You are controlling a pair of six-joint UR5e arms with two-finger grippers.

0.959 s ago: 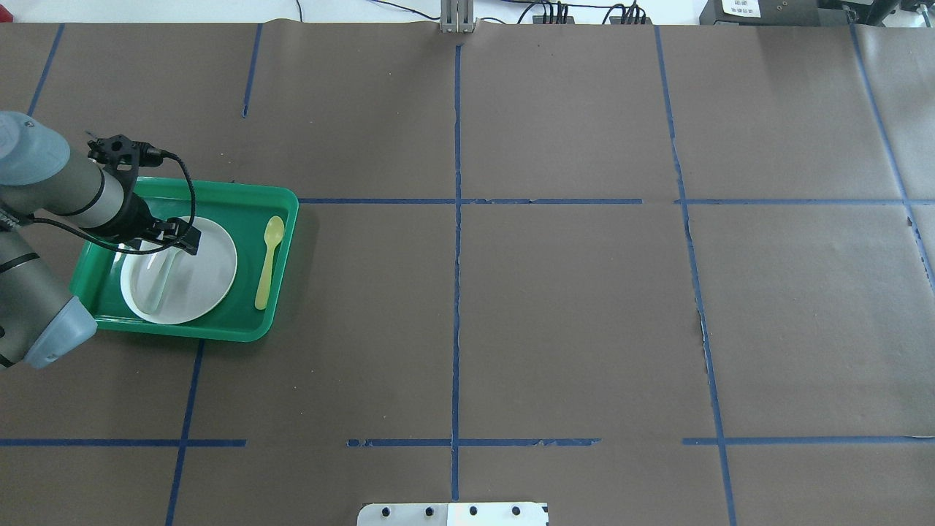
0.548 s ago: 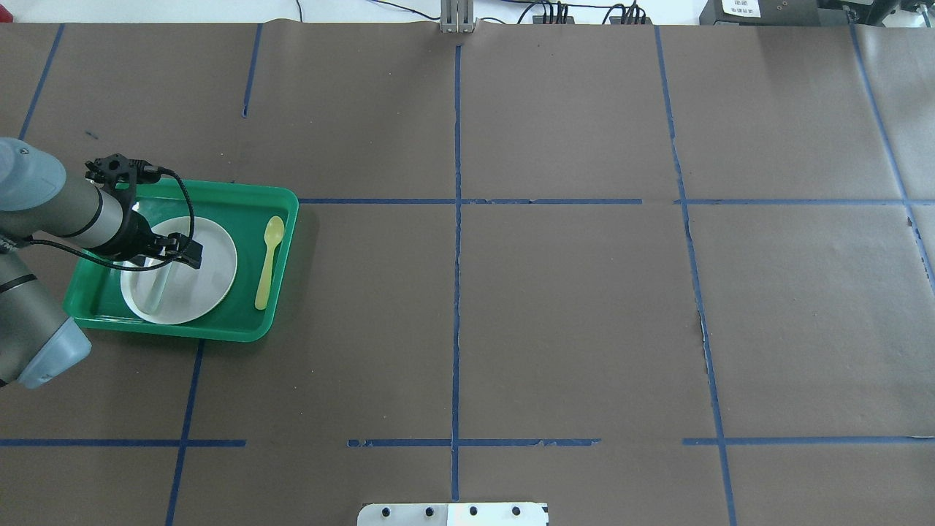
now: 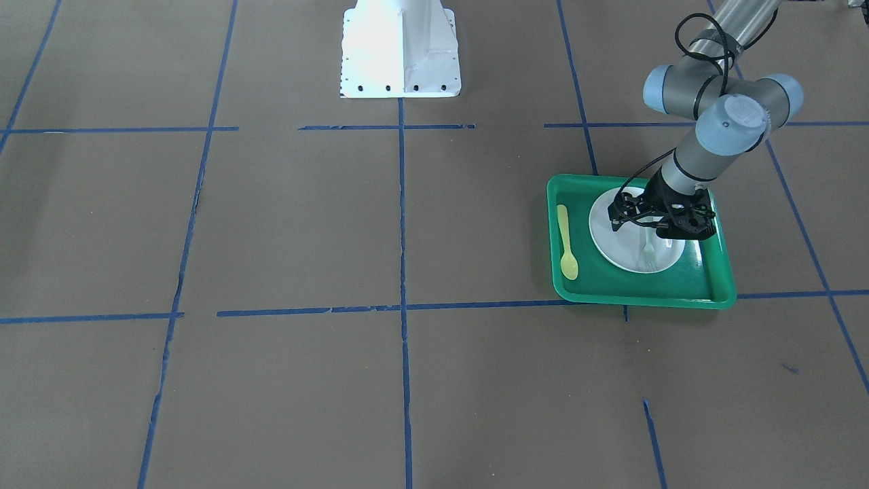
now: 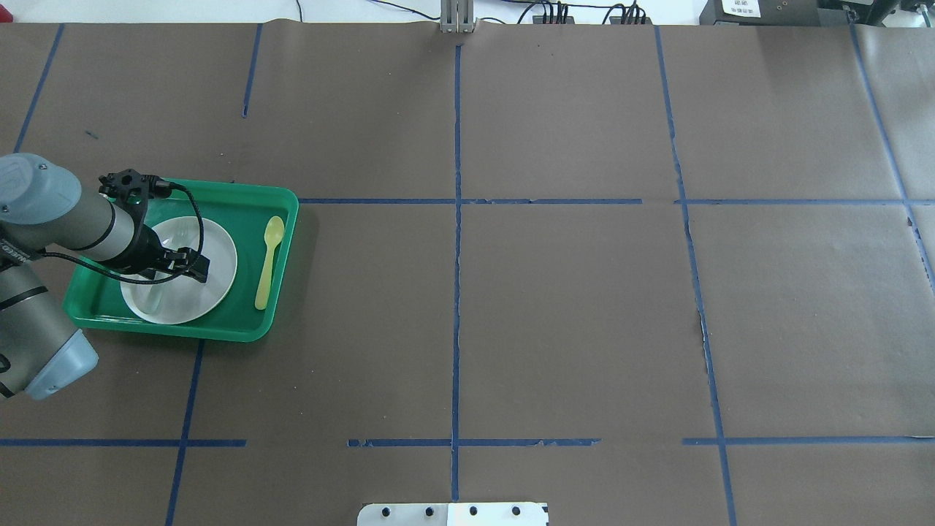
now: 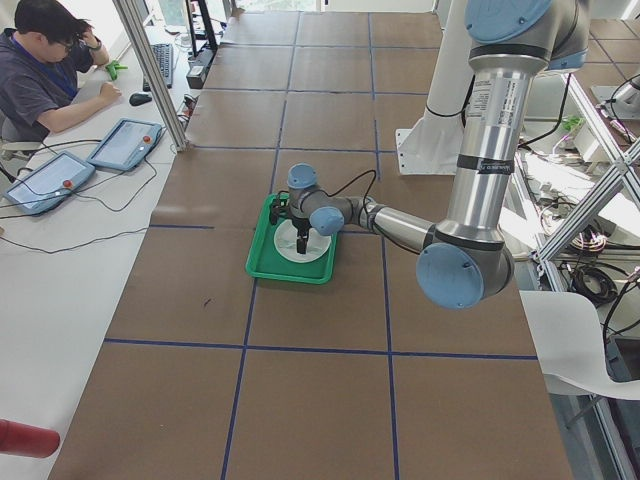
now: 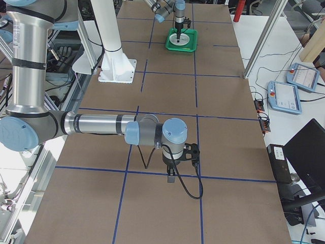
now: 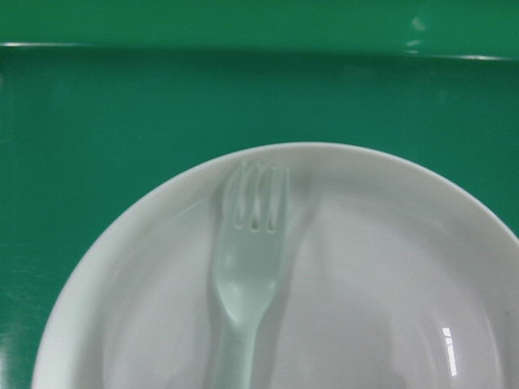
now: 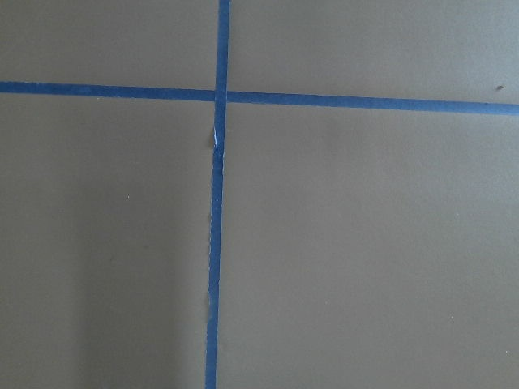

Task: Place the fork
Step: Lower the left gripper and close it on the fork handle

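Note:
The pale fork (image 7: 251, 267) lies flat on the white plate (image 4: 215, 256) in the green tray (image 4: 241, 321), tines pointing away from the robot. In the front view the fork (image 3: 648, 257) sticks out from under my left gripper (image 3: 650, 227). That gripper (image 4: 177, 276) hangs low over the plate and looks open, one finger on each side of the handle, which it partly hides. My right gripper (image 6: 172, 175) shows only in the right side view, over bare paper far from the tray; I cannot tell whether it is open or closed.
A yellow spoon (image 4: 266, 267) lies in the tray to the right of the plate. The table is brown paper with blue tape lines (image 8: 217, 203). The white robot base (image 3: 400, 54) stands mid-table at the near edge. An operator (image 5: 45, 70) sits beyond the far edge.
My left gripper has moved toward the robot across the plate, from the fork's tine end to over its handle. The fork, plate and tray have stayed put.

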